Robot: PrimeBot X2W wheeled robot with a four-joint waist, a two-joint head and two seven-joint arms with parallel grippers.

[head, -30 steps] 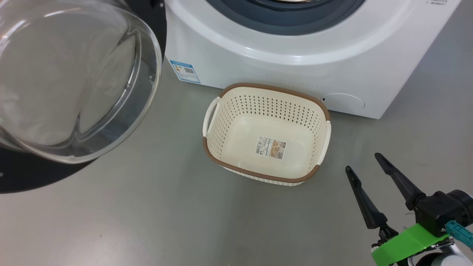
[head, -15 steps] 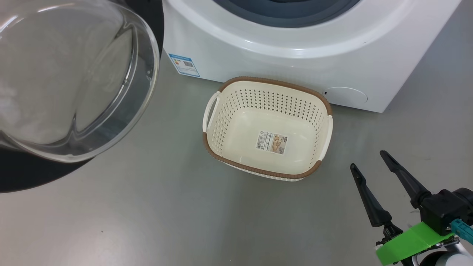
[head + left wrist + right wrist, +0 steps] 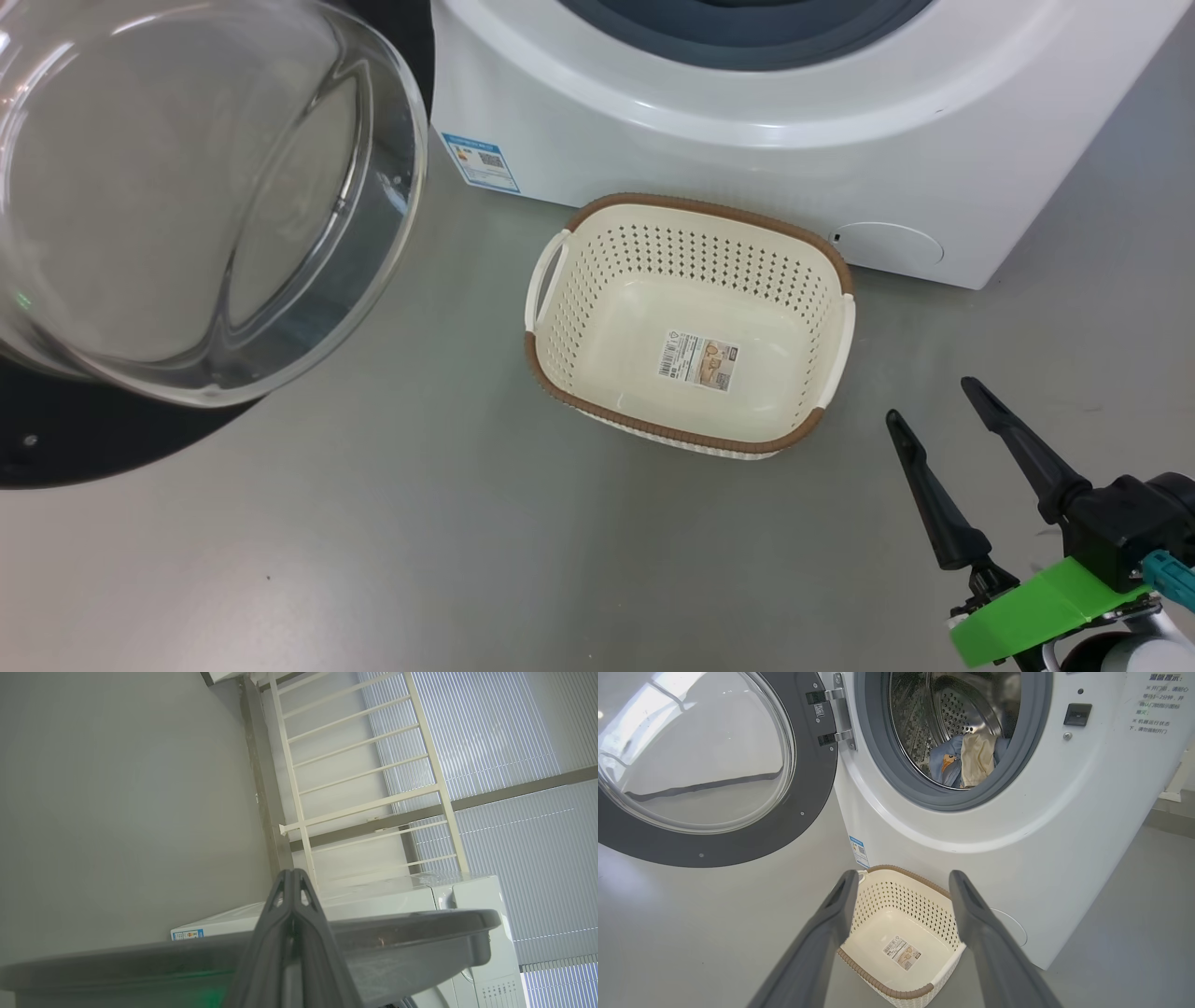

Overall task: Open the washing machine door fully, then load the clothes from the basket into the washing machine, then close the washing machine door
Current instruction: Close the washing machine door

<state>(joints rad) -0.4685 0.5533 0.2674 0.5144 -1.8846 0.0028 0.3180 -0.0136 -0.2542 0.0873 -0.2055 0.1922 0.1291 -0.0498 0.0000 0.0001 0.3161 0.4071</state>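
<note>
Two tools to report. My right tool (image 3: 929,399) sits at 4 o'clock in the head view, fingers spread wide and holding nothing, near the basket (image 3: 597,299). My left tool (image 3: 292,873) is clenched on nothing. The basket stands on the floor (image 3: 420,513), label showing, just before the washing machine (image 3: 747,159) at 12 o'clock. The clothes (image 3: 966,758) lie inside the drum. The washing machine door (image 3: 808,788) hangs wide at 10 o'clock.
</note>
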